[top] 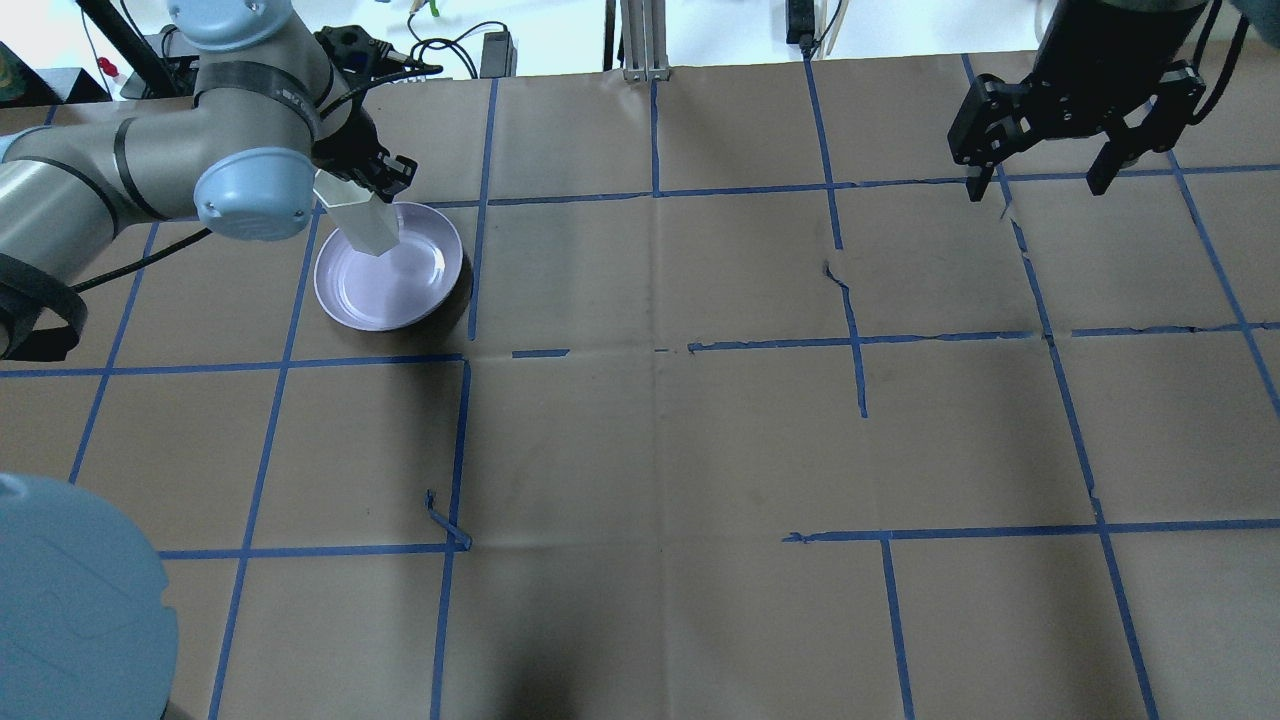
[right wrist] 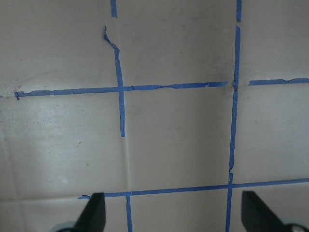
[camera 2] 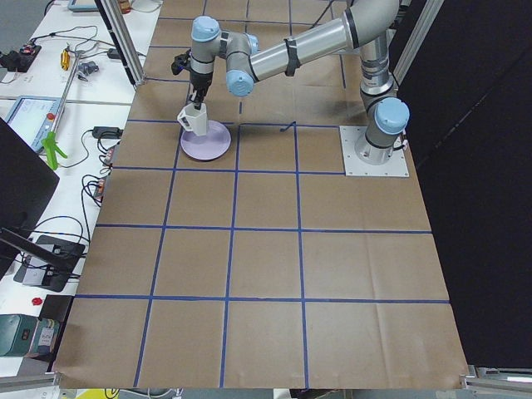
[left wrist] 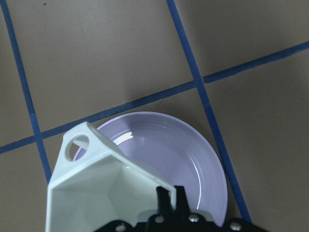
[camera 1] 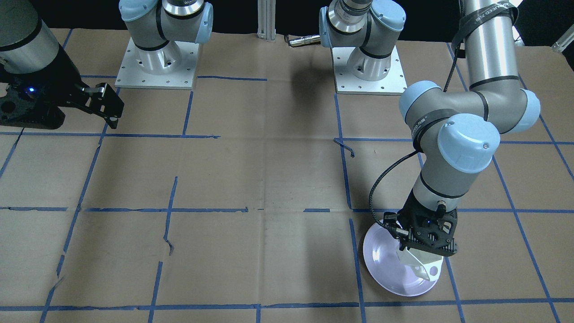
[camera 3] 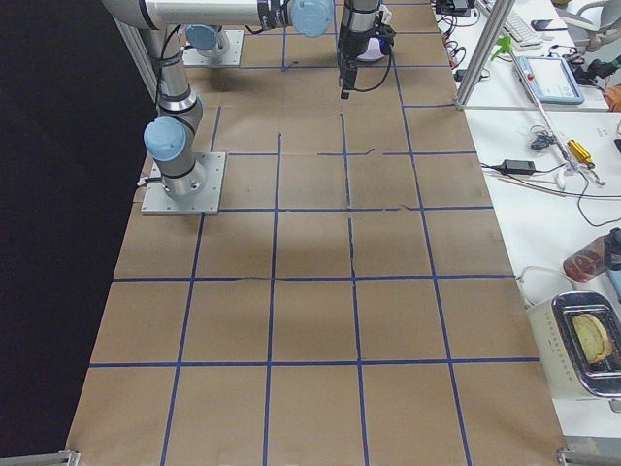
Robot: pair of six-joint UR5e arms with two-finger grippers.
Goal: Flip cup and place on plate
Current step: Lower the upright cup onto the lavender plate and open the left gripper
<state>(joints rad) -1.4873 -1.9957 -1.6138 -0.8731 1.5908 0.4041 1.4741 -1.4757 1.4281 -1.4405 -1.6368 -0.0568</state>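
**Current state.** The left fingers are gripping the cup by one wall of its rim, closed narrow on that wall. The cup is hanging mouth-up under the left wrist, and the wrist view is looking straight into its hexagonal opening. The handle is pointing toward 10 o'clock in that view.

**Location.** The plate is lying toward 10 o'clock on the table in the overhead view. The cup is sitting over the plate's 11 o'clock portion, inside the rim. The base is not touching the plate but hovering above it.

**Governing relation.** The cup's long axis is running from the fingers down toward the plate, near upright, with the tapered base leaning toward 5 o'clock in the overhead view. The bare plate floor is extending from the cup toward 2 o'clock in the wrist view. By judgement, the flip is already done, and the remaining step is lowering along that axis and releasing.

**Other arm.** The right fingers are spread wide and holding nothing, parked toward 2 o'clock on the table, well apart from the plate. The left arm is the nearer one.

**Caution.** A tilted base is likely to rock on release.
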